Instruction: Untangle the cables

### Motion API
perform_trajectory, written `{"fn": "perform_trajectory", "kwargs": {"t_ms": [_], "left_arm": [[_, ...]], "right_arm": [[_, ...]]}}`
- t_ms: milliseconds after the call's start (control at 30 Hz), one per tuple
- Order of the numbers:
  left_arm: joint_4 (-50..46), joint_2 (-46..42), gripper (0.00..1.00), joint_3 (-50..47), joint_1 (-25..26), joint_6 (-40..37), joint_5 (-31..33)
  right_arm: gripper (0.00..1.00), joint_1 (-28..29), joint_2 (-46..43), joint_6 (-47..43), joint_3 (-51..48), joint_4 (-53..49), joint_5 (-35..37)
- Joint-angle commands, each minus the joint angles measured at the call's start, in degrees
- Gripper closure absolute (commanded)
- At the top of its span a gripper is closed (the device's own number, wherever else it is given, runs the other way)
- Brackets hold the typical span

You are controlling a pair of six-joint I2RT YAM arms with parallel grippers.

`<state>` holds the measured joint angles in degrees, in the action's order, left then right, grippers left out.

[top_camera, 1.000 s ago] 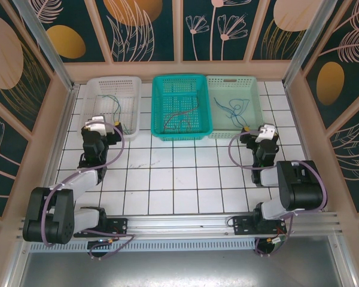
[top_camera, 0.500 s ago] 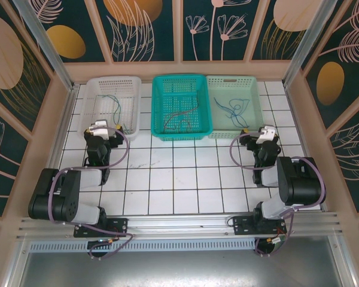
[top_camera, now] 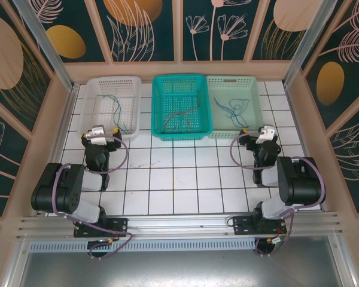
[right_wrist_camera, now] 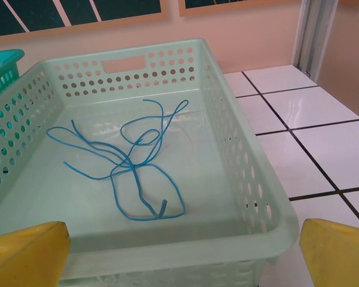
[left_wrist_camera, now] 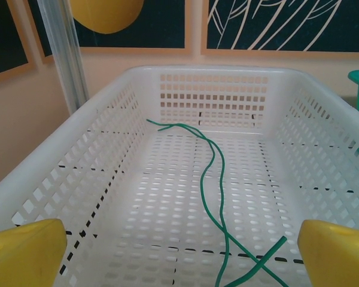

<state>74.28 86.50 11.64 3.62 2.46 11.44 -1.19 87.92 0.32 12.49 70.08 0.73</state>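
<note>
Both sets of jaws wide apart, holding nothing. Left gripper at near rim of white basket; green cable dead ahead, long axis running away from jaws. Right gripper nearer pale-green basket; blue cable looped ahead, slightly left. Reddish cable in teal basket, between arms

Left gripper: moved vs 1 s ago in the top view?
Yes. The left gripper has drawn back, downward in the top view, away from the white basket, whose near rim it overlapped before. Its jaws stand open.
</note>
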Motion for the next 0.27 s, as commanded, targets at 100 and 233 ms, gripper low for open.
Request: {"fn": "perform_trajectory", "kwargs": {"t_ms": [100, 233], "left_arm": [[1.57, 0.6, 0.01, 0.44, -0.54, 1.19, 2.97], [1.57, 0.67, 0.01, 0.45, -0.56, 1.28, 2.97]], "right_arm": [[0.01, -0.56, 0.3, 0.65, 0.96, 1.19, -1.11], [0.01, -0.55, 0.3, 0.65, 0.96, 1.18, -1.15]]}}
